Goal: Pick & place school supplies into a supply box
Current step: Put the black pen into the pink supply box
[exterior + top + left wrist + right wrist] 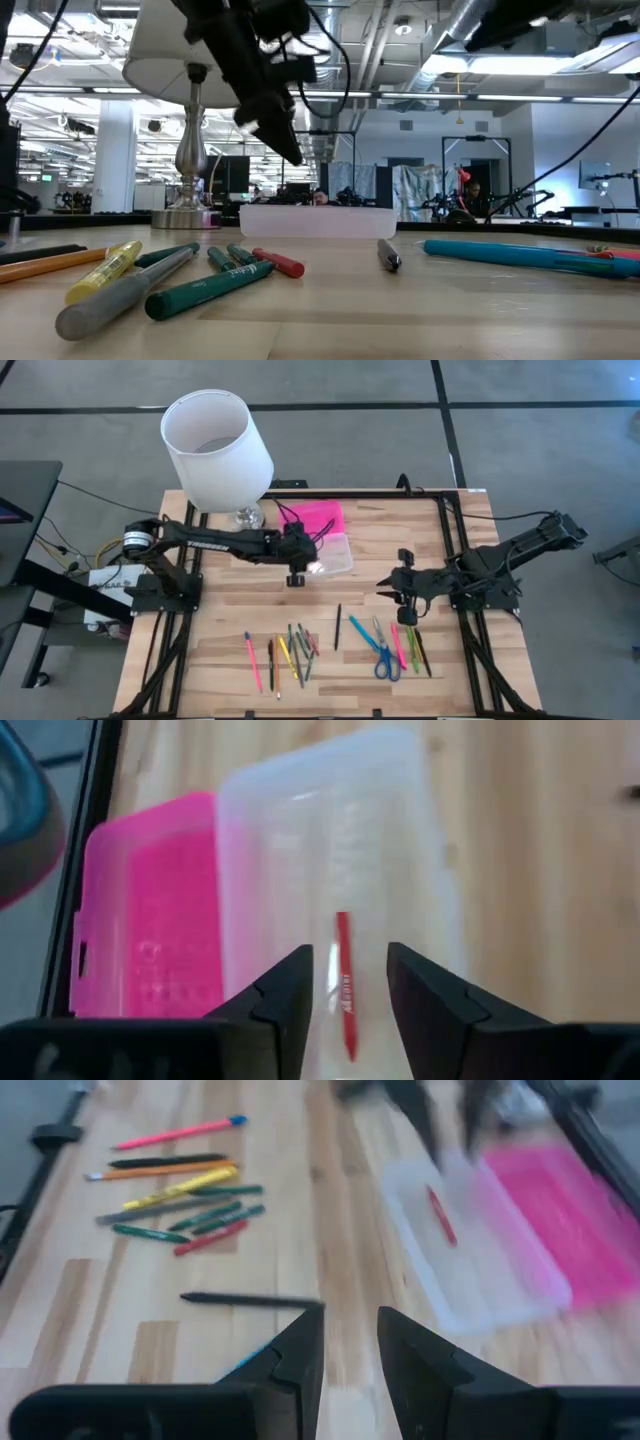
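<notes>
Red pen (pixel 343 982) lies in the supply box (pixel 335 555), frame centre, below the parted left gripper (pixel 348 982); another pen is being called for next.

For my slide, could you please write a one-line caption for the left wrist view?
Left pincer open above the clear case base, a red pen inside; pink lid open alongside.

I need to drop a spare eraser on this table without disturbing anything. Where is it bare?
Bare wood lies between the clear box base and the lone black pen, and near the scissors toward the front edge. Crowded: the left pen cluster, the pens beside the scissors, and around the lamp.
</notes>
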Robot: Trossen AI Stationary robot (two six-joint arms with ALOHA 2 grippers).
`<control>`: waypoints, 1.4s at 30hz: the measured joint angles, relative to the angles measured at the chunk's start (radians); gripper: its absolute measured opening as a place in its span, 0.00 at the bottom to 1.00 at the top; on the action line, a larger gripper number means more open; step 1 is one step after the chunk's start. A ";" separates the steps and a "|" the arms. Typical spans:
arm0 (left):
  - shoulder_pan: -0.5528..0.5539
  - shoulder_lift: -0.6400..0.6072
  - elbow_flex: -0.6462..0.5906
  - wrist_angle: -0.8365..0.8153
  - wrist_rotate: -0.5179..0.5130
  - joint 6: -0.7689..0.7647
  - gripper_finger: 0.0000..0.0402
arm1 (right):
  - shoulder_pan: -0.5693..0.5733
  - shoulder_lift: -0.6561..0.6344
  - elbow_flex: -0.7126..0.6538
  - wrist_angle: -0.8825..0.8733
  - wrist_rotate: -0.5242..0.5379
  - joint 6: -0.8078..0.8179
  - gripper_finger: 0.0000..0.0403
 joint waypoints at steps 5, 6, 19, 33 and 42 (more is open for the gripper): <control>-0.125 -0.053 0.000 -0.115 -0.001 -0.066 0.28 | 0.092 0.014 -0.024 -0.087 0.106 0.285 0.23; -0.150 -0.061 0.000 -0.127 -0.004 -0.079 0.27 | 0.111 0.020 -0.035 -0.102 0.114 0.346 0.23; -0.415 -0.078 -0.010 -0.142 -0.214 -0.167 0.21 | 0.258 0.240 -0.064 -0.340 0.069 0.973 0.23; -0.502 -0.077 -0.011 -0.251 -0.244 -0.290 0.21 | 0.405 0.279 -0.064 -0.353 -0.011 1.330 0.23; -0.502 -0.077 -0.011 -0.291 -0.248 -0.334 0.21 | 0.521 0.322 -0.063 -0.349 -0.077 1.598 0.23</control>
